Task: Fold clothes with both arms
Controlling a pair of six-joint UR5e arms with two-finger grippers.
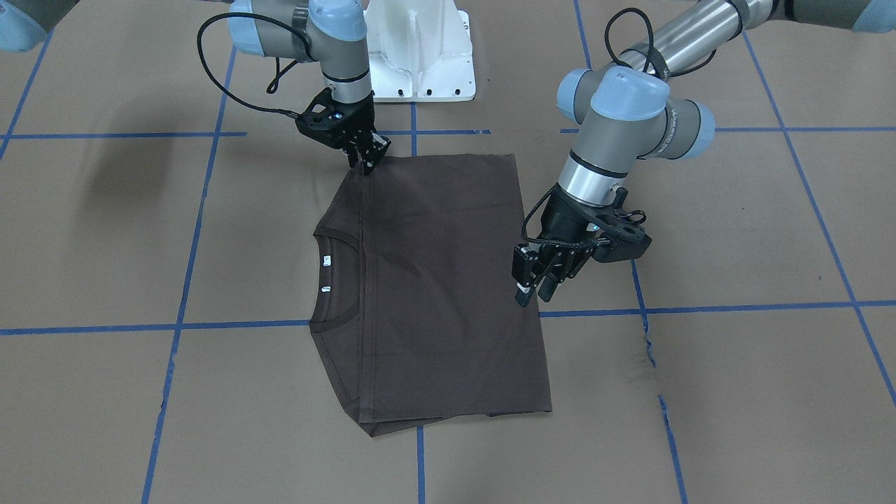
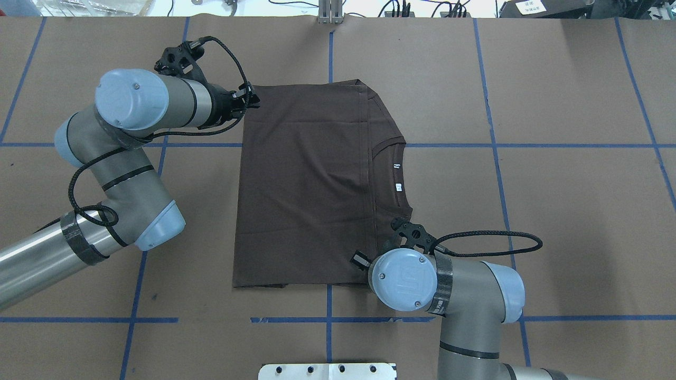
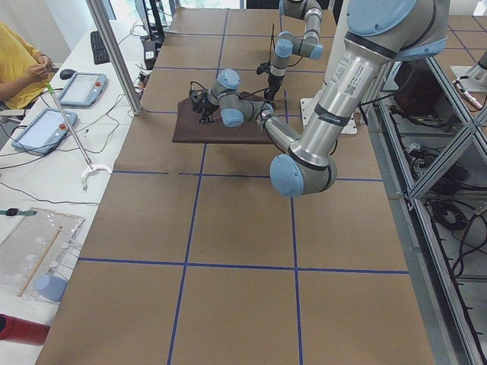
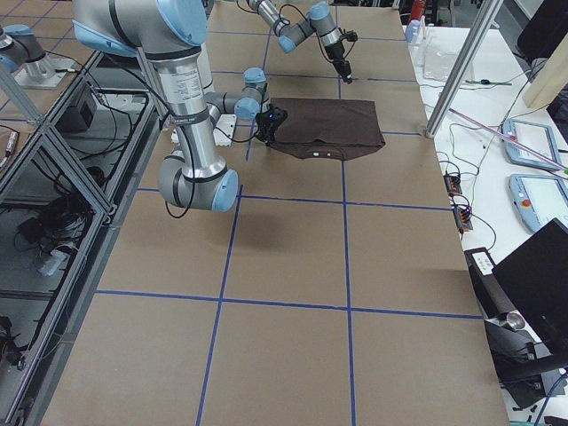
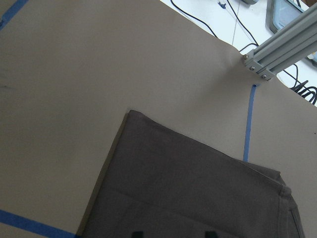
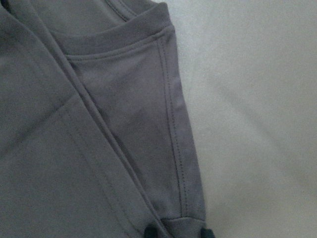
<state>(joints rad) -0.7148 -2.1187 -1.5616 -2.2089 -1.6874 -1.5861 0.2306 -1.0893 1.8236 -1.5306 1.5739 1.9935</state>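
Note:
The dark brown T-shirt (image 1: 441, 280) (image 2: 306, 184) lies flat on the table, folded lengthwise, with its collar and white neck labels (image 2: 397, 177) toward my right. My left gripper (image 1: 532, 290) (image 2: 252, 100) hangs open a little above the shirt's hem edge. In its wrist view the fingertips (image 5: 136, 233) are apart over the cloth (image 5: 198, 198). My right gripper (image 1: 367, 164) is down at the shoulder corner nearest my base, open. Its fingertips (image 6: 148, 232) stand either side of the sleeve hem (image 6: 183, 198). In the overhead view the right wrist hides this gripper.
The white pedestal base (image 1: 420, 56) stands behind the shirt. Brown paper with blue tape lines (image 1: 196, 210) covers the table, with a tear (image 1: 647, 350). An aluminium post (image 5: 282, 44) stands at the far edge. A person in yellow (image 3: 19, 68) sits at a side table.

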